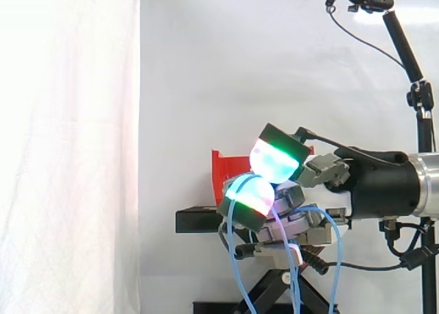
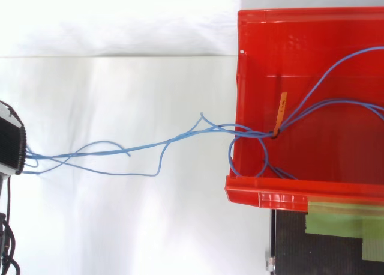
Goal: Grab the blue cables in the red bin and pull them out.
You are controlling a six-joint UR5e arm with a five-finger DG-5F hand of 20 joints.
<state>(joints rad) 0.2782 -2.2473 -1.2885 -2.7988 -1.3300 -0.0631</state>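
Currently the hand (image 1: pixel 312 173) grips the blue cables (image 2: pixel 150 145) in curled fingers, strands trailing out over the red bin (image 2: pixel 270 197) wall

Bin (image 2: pixel 312 53): right of top view, on stand (image 2: pixel 288 245).
Cables (image 2: pixel 138 148): from bin leftward across mid-frame, into my hand (image 1: pixel 291 197).

The red bin (image 2: pixel 312 47) is smooth, glossy plastic, and the blue cables (image 2: pixel 120 149) wear a thin, slick plastic sheath. The curtain (image 1: pixel 68 190) is soft white cloth, while the hand (image 1: pixel 326 171) looks matt grey and black plastic.
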